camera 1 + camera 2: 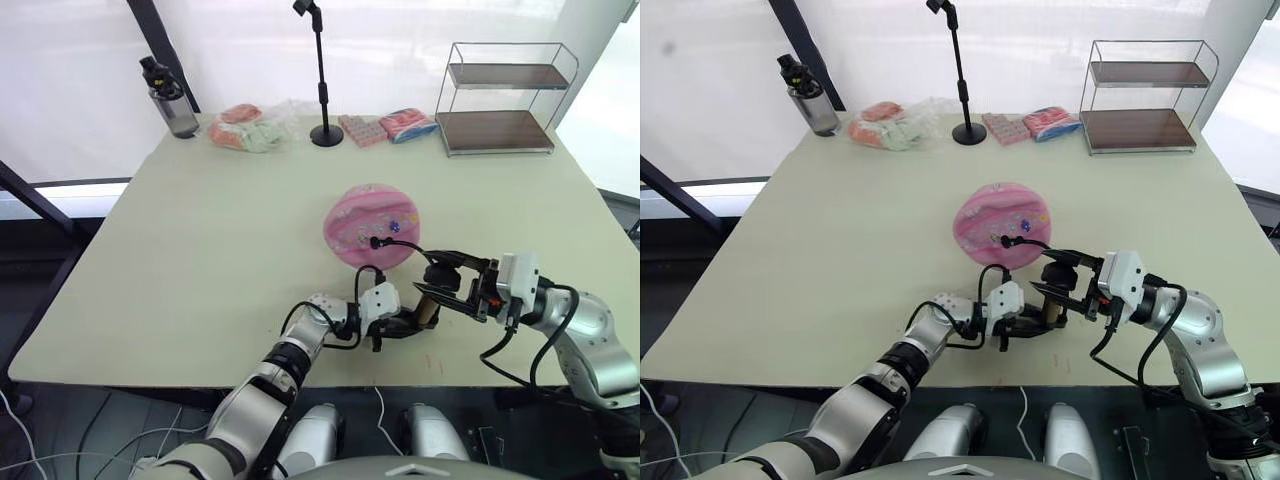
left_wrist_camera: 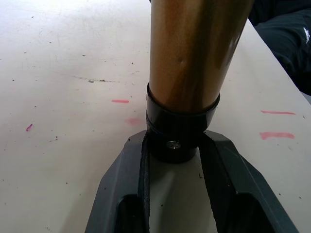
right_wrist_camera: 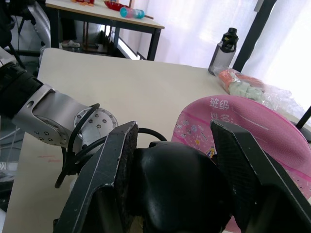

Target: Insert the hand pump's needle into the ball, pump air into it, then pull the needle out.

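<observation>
The pink ball [image 1: 368, 224] rests on the cream table, past both grippers. The hand pump [image 1: 427, 314] is held upright, at a tilt, in front of it, and its thin black hose [image 1: 400, 244] loops up to a small black fitting [image 1: 376, 241] pressed against the ball's near side. The needle itself is hidden. My left gripper [image 2: 172, 145] is shut on the black end cap of the pump's bronze cylinder [image 2: 192, 53], low over the table. From the right, my right gripper [image 3: 173, 131] is shut on the pump's black knob handle [image 3: 175, 187], with the ball [image 3: 252, 131] just beyond it.
Along the far edge stand a water bottle [image 1: 172, 98], bagged snacks [image 1: 255, 127], a black stand [image 1: 323, 75], flat packets [image 1: 385, 127] and a wire shelf [image 1: 505, 95]. The table's near edge [image 1: 200, 383] runs close below the grippers.
</observation>
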Tool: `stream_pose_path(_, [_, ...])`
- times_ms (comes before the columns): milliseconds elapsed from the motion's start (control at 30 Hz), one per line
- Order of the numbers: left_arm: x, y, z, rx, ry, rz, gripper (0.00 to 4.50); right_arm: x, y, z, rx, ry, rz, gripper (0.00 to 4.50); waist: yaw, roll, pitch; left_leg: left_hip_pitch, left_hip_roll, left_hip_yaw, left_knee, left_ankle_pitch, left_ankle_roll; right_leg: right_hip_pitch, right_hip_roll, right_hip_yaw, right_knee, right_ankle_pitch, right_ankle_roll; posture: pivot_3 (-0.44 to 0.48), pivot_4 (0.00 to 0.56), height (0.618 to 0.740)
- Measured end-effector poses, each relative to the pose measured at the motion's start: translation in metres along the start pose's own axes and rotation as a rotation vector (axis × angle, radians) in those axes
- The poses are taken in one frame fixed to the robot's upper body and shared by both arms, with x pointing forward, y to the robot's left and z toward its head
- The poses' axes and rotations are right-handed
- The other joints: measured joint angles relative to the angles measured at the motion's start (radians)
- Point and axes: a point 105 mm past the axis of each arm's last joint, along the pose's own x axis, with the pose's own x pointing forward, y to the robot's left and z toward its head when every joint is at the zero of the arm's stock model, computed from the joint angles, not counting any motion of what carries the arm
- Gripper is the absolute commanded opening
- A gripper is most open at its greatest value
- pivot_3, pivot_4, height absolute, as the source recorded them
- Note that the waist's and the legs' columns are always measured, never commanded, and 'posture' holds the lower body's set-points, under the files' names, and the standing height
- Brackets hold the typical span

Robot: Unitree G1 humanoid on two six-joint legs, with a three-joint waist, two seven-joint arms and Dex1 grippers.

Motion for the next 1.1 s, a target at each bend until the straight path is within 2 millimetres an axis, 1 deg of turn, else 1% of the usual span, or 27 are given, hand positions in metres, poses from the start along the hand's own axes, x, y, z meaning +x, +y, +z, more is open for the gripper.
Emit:
stream_pose_path(67, [0.000,0.000,0.000,0.000,-0.001,-0.001,1.09,0.000,0.000,0.000,0.003,-0.002,-0.001,1.99,0.001,0.000,0.000,0.000,0.000,0.000,0.000,0.000,0.000,0.000,0.000,0.000,0.000,0.000,0.000,0.000,0.150,0.740])
stream_pose_path(200, [0.005,-0.001,0.005,0.008,-0.017,-0.013,1.09,-0.010,-0.012,0.011,0.028,0.036,-0.010,1.99,0.004,0.002,0.002,-0.002,-0.001,-0.001,0.000,0.000,0.000,-0.001,-0.001,-0.001,0.000,0.000,0.000,0.000,0.150,0.740])
stream_pose_path(300, [0.007,-0.001,0.008,0.017,-0.024,-0.022,1.09,-0.016,-0.018,0.021,0.059,0.056,-0.005,1.99,0.006,0.007,0.006,-0.005,-0.003,-0.002,0.001,-0.001,0.001,-0.001,-0.002,-0.001,-0.001,0.001,-0.001,0.000,0.150,0.740])
stream_pose_path(367, [0.008,-0.002,0.010,0.020,-0.027,-0.031,1.09,-0.021,-0.023,0.032,0.064,0.057,-0.001,1.99,0.007,0.009,0.009,-0.006,-0.003,-0.002,0.001,-0.001,0.002,-0.002,-0.003,-0.001,-0.001,0.001,-0.001,0.000,0.150,0.740])
stream_pose_path(433, [0.009,-0.003,0.012,0.024,-0.030,-0.041,1.09,-0.025,-0.030,0.050,0.058,0.025,-0.005,1.99,0.006,0.009,0.011,-0.008,-0.003,-0.002,0.001,-0.001,0.002,-0.004,-0.003,-0.001,-0.001,0.001,-0.001,0.000,0.150,0.740])
stream_pose_path(500, [0.010,-0.003,0.013,0.026,-0.033,-0.044,1.09,-0.028,-0.035,0.061,0.046,0.011,-0.007,1.99,0.006,0.008,0.012,-0.008,-0.003,-0.002,0.001,-0.001,0.002,-0.004,-0.003,-0.001,-0.001,0.001,-0.001,0.000,0.150,0.740])
stream_pose_path(567, [0.011,-0.003,0.014,0.027,-0.035,-0.046,1.09,-0.030,-0.037,0.068,0.040,0.009,-0.003,1.99,0.006,0.008,0.013,-0.009,-0.003,-0.002,0.001,-0.001,0.002,-0.004,-0.003,-0.001,-0.001,0.001,-0.001,0.000,0.150,0.740])
stream_pose_path(800, [0.014,-0.002,0.017,0.029,-0.038,-0.050,1.09,-0.036,-0.051,0.100,-0.003,-0.016,-0.004,1.99,0.006,0.008,0.018,-0.012,-0.003,-0.002,0.004,-0.001,0.002,-0.006,-0.003,-0.002,-0.001,0.001,-0.001,0.000,0.150,0.740])
stream_pose_path(933, [0.016,-0.001,0.020,0.036,-0.041,-0.051,1.09,-0.040,-0.056,0.119,-0.025,-0.034,-0.002,1.99,0.007,0.009,0.018,-0.020,-0.003,-0.002,0.006,-0.001,0.002,-0.014,-0.003,-0.002,0.000,0.002,0.000,0.000,0.150,0.740])
stream_pose_path(1033, [0.018,-0.001,0.020,0.039,-0.041,-0.049,1.09,-0.042,-0.060,0.133,-0.045,-0.052,-0.006,1.99,0.007,0.009,0.018,-0.021,-0.004,-0.002,0.006,-0.001,0.002,-0.014,-0.004,-0.001,0.000,0.002,0.000,0.000,0.150,0.740])
stream_pose_path(1100, [0.019,-0.002,0.021,0.039,-0.044,-0.047,1.09,-0.042,-0.061,0.137,-0.043,-0.050,-0.005,1.99,0.008,0.008,0.018,-0.021,-0.004,-0.002,0.006,-0.001,0.002,-0.015,-0.005,-0.002,0.000,0.002,0.000,0.000,0.150,0.740])
